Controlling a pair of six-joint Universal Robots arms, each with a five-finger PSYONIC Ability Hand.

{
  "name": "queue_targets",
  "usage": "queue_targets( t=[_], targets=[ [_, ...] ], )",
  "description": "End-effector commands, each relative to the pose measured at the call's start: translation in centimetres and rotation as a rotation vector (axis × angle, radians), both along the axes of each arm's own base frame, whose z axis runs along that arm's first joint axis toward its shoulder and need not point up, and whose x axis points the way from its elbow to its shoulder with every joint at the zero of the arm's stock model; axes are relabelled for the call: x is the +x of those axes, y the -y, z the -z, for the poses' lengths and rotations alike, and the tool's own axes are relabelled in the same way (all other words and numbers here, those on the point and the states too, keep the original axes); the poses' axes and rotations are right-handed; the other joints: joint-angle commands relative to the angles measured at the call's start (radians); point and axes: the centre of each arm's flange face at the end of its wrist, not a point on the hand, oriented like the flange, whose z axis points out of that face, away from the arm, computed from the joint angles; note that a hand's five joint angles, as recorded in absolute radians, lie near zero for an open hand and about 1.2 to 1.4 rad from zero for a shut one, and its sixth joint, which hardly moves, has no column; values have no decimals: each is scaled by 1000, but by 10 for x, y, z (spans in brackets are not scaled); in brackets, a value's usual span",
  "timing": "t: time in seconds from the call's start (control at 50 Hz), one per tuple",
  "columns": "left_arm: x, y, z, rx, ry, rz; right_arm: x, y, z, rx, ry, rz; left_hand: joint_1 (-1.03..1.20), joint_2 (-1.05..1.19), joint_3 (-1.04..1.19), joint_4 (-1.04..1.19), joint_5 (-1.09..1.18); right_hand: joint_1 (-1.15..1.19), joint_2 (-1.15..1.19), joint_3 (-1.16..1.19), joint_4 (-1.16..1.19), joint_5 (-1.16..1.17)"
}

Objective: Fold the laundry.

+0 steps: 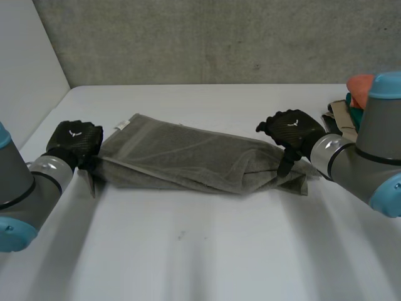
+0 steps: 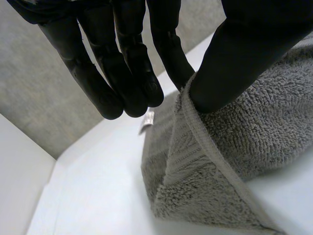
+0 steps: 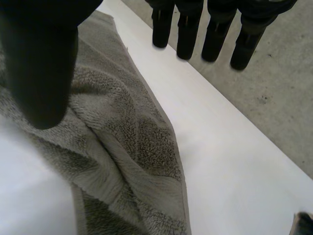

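Observation:
A grey towel (image 1: 188,157) lies folded in a long band across the middle of the white table (image 1: 200,251). My left hand (image 1: 75,141) is at its left end. In the left wrist view the towel's edge (image 2: 220,161) rises up between the thumb and one finger of that hand (image 2: 122,73), pinched there, while the other fingers stay straight. My right hand (image 1: 293,130) is at the towel's bunched right end. Its fingers (image 3: 215,34) are straight and apart from the thumb (image 3: 41,73), which hangs over the towel (image 3: 127,147).
A pile of orange, teal and beige clothes (image 1: 354,103) sits at the table's right edge behind my right arm. A white label (image 1: 120,125) sticks out at the towel's back left corner. A grey wall runs along the back, and a white wall stands at the left.

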Motion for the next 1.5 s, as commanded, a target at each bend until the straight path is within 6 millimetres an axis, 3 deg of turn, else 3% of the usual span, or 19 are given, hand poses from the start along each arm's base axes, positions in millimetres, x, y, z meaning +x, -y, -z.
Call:
queue_targets(
  t=[0.02,0.18,0.28,0.42,0.52,0.66,0.78,0.86,0.88,0.92,1.02,1.1,1.14,1.24,1.34,1.4,1.46,1.48,1.5],
  targets=[
    [3,-4,-4,93,5,13,-15,-18,-25,84,-18,39,240,203,214,197,233,468,461,461,466,457],
    [-3,-24,-63,38,-76,68,-34,-48,-22,312,-131,66,240,203,214,197,233,603,596,597,602,593],
    [-15,-53,-114,-40,-145,126,-33,-58,1,361,-107,64,240,203,214,197,233,281,274,274,279,270],
    [-28,-88,-161,-126,-222,203,-22,-51,32,294,37,103,240,203,214,197,233,43,36,36,42,32],
    [-36,-108,-182,-175,-255,253,-14,-44,43,226,97,132,240,203,214,197,233,-22,-29,-29,-23,-33],
    [-40,-119,-199,-221,-273,265,-3,-31,57,125,113,189,240,203,214,197,233,10,3,3,9,-1],
    [-40,-119,-206,-234,-288,251,14,-28,71,119,119,162,240,203,214,197,233,165,158,159,164,155],
    [-39,-117,-211,-245,-303,243,23,-28,82,139,108,149,240,203,214,197,233,429,422,422,428,418],
    [-39,-116,-211,-244,-306,237,24,-26,82,130,109,153,240,203,214,197,233,715,708,708,714,704],
    [-38,-114,-210,-242,-304,226,23,-22,80,116,109,174,240,203,214,197,233,1057,1050,1051,1056,1047],
    [-33,-99,-195,-199,-280,184,8,-12,51,45,101,248,240,203,214,197,233,1059,1052,1052,1057,1048],
    [-26,-78,-168,-124,-234,131,-8,-21,0,-10,42,194,240,203,214,197,233,1059,1052,1052,1057,1048],
    [-19,-62,-145,-62,-182,96,-23,-33,-26,3,-48,127,240,203,214,197,233,1059,1052,1052,1057,1048],
    [-8,-28,-93,63,-52,69,-47,-57,-41,137,-272,-47,240,203,214,197,233,1059,1052,1052,1057,1048],
    [-4,1,-33,209,70,90,-59,-76,-37,331,-471,-204,240,203,214,197,233,1059,1052,1052,1057,1048],
    [-7,15,-22,213,97,105,-55,-65,-39,314,-519,-228,240,203,214,197,233,1059,1052,1052,1057,1048],
    [-14,39,-23,172,93,121,-42,-39,-42,239,-453,-163,240,203,214,197,233,1059,1052,1052,1057,1048],
    [-16,45,-29,143,85,123,-39,-32,-44,212,-429,-144,240,203,214,197,233,1059,1052,1052,1057,1048],
    [-18,57,-48,70,66,120,-31,-13,-53,131,-368,-95,240,203,214,197,233,1059,1052,1052,1057,1048]
  ],
)
